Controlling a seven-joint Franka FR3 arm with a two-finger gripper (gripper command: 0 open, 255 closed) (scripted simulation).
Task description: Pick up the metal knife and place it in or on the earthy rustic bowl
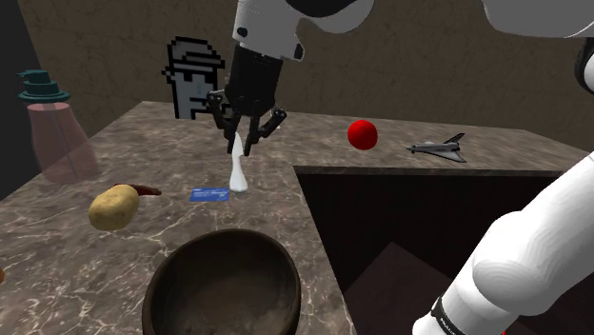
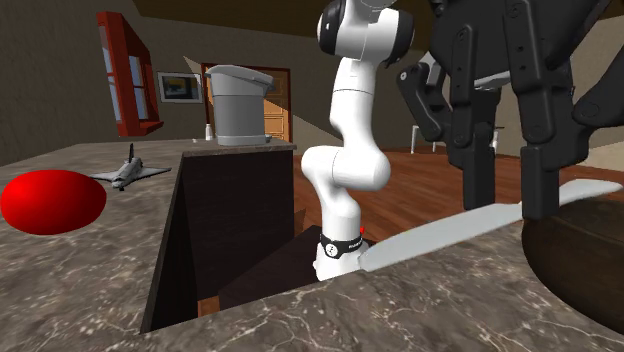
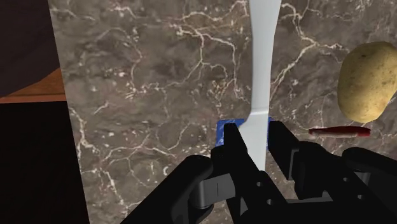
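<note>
— Where is the long white knife?
— Clamped tight in my black claw, over the brown marble tabletop. Its tip may touch it. The dark round bowl sits near.

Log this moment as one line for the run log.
gripper: shut on knife | knife: pale, over counter by blue card | bowl: brown, empty, knife not yet in it
</note>
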